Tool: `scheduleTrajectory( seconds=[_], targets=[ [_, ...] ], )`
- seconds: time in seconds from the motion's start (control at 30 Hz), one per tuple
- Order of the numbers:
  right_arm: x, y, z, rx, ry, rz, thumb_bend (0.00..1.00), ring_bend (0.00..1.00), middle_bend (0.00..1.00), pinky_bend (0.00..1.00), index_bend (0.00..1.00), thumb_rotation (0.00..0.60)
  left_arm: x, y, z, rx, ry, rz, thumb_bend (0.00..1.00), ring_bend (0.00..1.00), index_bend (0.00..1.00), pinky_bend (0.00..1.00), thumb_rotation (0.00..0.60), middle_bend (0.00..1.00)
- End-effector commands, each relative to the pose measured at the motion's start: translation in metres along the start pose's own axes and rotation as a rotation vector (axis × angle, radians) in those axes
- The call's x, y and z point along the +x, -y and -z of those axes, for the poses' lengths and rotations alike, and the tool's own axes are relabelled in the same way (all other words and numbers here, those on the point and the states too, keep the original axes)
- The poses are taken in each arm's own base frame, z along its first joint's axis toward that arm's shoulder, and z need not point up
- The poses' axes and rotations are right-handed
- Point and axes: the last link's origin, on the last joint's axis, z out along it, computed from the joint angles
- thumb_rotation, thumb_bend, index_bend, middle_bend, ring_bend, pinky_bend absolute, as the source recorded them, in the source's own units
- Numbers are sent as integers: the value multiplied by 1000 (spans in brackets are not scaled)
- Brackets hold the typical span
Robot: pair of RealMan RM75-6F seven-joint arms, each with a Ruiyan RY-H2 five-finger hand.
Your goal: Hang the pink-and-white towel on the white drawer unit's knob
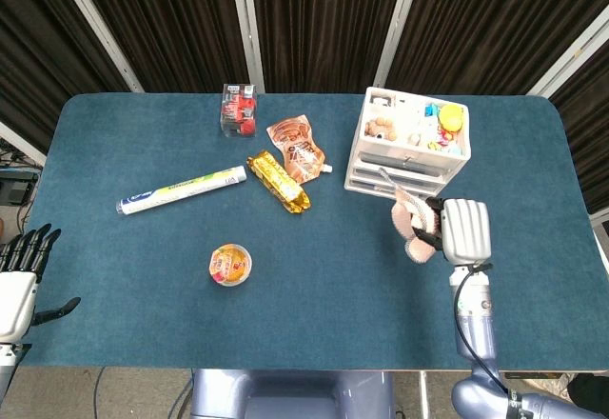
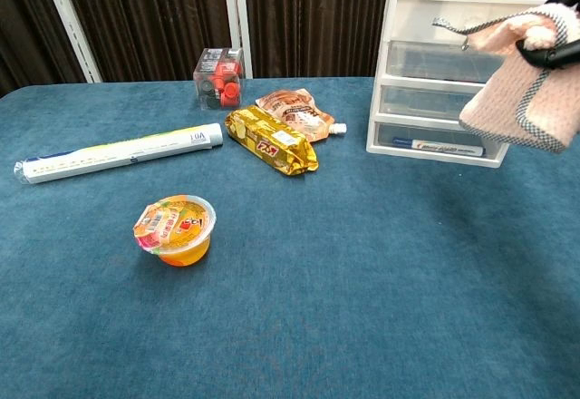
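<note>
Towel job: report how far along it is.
Done: the right hand has the towel off the table and raised in front of the drawer unit. In hand: its loop sits close to the knob. Left: hook the loop on the knob and let go; no hang shows yet.
</note>
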Motion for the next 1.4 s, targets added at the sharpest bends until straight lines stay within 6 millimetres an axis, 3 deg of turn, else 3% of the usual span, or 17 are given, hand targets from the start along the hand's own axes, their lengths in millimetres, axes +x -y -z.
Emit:
scheduleTrajectory(
  seconds=[0.03,0.73,1.4],
  targets=[
    [2,-10,-6,36,-82,85,401,984,1000,950,845,600,0,0,0,2,0,3,0,0,0,0,600,0],
    [-17,-43,-11,10,-116,164,401,983,1000,950,847,600,0,-1,1,3,5,8,0,0,0,0,600,0],
    [-27,-48,-10,-8,-103,145,401,983,1000,950,848,600,-1,-2,1,2,2,11,0,0,0,0,600,0]
  ],
)
